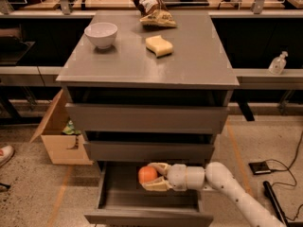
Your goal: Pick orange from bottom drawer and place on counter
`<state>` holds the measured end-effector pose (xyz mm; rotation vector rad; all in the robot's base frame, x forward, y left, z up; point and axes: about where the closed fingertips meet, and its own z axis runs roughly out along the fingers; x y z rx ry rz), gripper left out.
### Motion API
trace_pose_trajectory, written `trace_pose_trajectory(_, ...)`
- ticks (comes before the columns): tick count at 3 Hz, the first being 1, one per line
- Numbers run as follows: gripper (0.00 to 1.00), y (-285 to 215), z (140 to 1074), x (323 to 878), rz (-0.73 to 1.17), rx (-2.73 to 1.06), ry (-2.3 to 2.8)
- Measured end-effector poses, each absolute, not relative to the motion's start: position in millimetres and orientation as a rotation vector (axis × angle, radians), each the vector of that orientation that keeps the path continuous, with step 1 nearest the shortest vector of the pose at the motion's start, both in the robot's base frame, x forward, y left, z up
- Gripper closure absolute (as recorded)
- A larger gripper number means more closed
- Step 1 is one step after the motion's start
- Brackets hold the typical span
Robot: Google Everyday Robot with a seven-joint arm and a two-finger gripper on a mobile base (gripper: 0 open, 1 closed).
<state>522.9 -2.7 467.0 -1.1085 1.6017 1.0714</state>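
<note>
Down low, gripper (148, 176) around the orange (146, 173) inside the bottom drawer (142, 218).

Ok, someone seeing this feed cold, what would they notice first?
The bright orange draws the eye first, clamped in the gripper inside the open bottom drawer, low in the view. After that come the white bowl and the yellow sponge, both sitting on the grey counter above.
</note>
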Motion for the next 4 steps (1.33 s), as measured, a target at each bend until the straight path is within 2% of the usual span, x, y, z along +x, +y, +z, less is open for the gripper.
trace_pose_trajectory(3,1.00,19,632,488,0.775,-1.346,1.468)
trace_pose_trajectory(4,1.00,19,638,489,0.756,-1.362,1.467)
